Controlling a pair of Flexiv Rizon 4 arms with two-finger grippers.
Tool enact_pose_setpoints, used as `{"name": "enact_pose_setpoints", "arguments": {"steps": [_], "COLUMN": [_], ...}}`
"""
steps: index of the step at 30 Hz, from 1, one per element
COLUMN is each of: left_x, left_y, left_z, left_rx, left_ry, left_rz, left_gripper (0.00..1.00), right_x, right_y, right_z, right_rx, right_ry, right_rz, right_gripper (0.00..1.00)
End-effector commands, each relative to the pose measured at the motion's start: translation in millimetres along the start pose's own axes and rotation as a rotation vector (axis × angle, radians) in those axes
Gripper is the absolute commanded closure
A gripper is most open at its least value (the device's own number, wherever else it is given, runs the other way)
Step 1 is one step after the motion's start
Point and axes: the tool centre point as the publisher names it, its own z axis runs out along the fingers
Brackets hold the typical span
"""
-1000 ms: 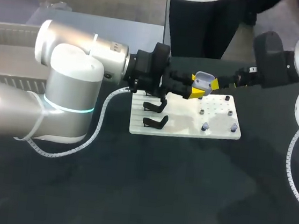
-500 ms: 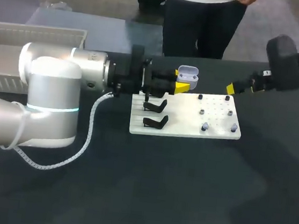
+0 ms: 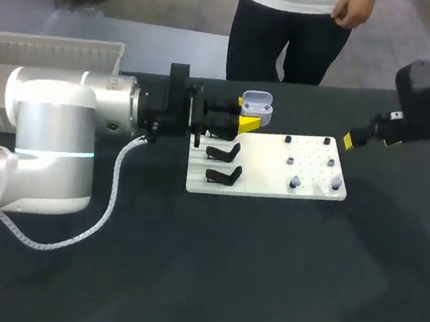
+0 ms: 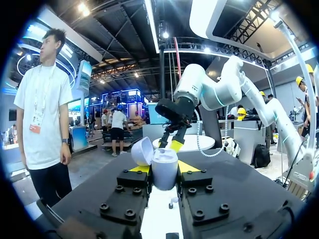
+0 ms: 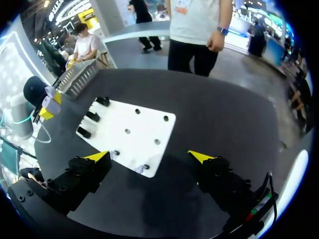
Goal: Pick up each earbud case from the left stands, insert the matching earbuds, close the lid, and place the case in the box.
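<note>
My left gripper (image 3: 244, 121) is shut on a pale lavender earbud case (image 3: 256, 103) with its lid open, held in the air just past the far left corner of the white board (image 3: 269, 163). In the left wrist view the case (image 4: 164, 168) stands upright between the yellow tips, its lid (image 4: 142, 151) tipped back. Three black stands (image 3: 224, 153) on the board's left side are bare. Small earbuds (image 3: 294, 182) sit on pegs at the board's right. My right gripper (image 3: 349, 140) hangs open off the board's far right corner, holding nothing; from its wrist the board (image 5: 144, 127) lies below.
A grey mesh box (image 3: 49, 49) stands at the table's far left, behind my left arm. A person stands beyond the far edge without reaching over the table. Dark tabletop spreads in front of the board.
My left arm has drawn back to the left with the case in its grip. My right arm has pulled away to the right, off the board.
</note>
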Motion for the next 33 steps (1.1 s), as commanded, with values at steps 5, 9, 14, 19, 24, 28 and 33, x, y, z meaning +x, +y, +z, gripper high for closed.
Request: {"name": "enact_pose_setpoints", "arguments": {"steps": [5, 9, 14, 19, 24, 28, 33], "left_x": [0.4, 0.6, 1.8, 1.8, 3.8, 4.8, 4.9], "left_y": [-0.8, -0.9, -0.2, 1.8, 4.4, 2.8, 2.6], "left_z": [2.6, 2.4, 1.7, -1.2, -0.8, -0.7, -0.8], "left_rx": [-0.008, -0.006, -0.01, -0.022, -0.012, -0.01, -0.01], "left_ry": [0.002, 0.003, -0.004, -0.014, -0.003, -0.005, -0.005], "left_rz": [0.0, -0.001, -0.002, -0.013, -0.036, -0.035, -0.035], "left_gripper": [1.0, 1.0, 1.0, 1.0, 1.0, 1.0, 1.0], "right_x": [4.1, 8.2, 12.6, 14.4, 15.5, 15.8, 15.8], "right_y": [1.3, 0.6, -0.6, -1.6, -1.6, -1.0, -1.0], "right_z": [3.9, 6.3, 7.2, 6.7, 8.9, 9.9, 9.9], "right_rx": [0.095, 0.105, 0.119, 0.144, 0.142, 0.197, 0.197], "right_ry": [0.022, 0.037, 0.047, 0.065, 0.074, 0.093, 0.093], "right_rz": [-0.01, -0.011, -0.013, -0.021, -0.035, -0.059, -0.059], "right_gripper": [0.0, 0.0, 0.0, 0.0, 0.0, 0.0, 0.0]}}
